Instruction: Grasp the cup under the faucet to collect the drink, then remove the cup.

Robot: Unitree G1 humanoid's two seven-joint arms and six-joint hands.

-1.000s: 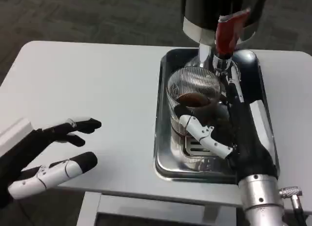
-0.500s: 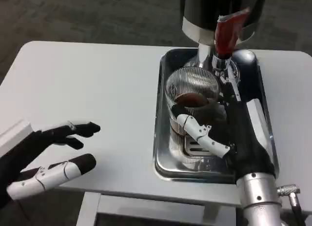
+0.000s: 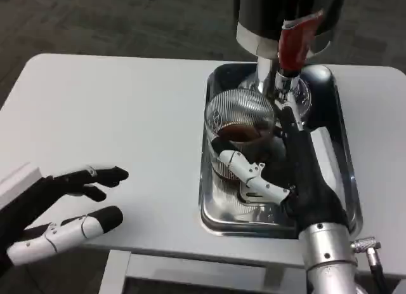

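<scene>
A ribbed clear glass cup (image 3: 238, 124) with dark drink in it is held up above the metal tray (image 3: 219, 208), just left of the dispenser's faucet with its red handle (image 3: 290, 41). My right hand (image 3: 287, 169) grips the cup from the right and front, its white thumb across the cup's near side. At the near left edge of the table my left hand (image 3: 60, 211) hovers with fingers apart and holds nothing.
The black and silver drink dispenser (image 3: 288, 14) rises over the tray's far end. The white table (image 3: 114, 116) stretches bare to the left of the tray.
My right hand has drawn the cup leftward above the tray, away from under the faucet. The left hand has dropped slightly toward the table's near edge.
</scene>
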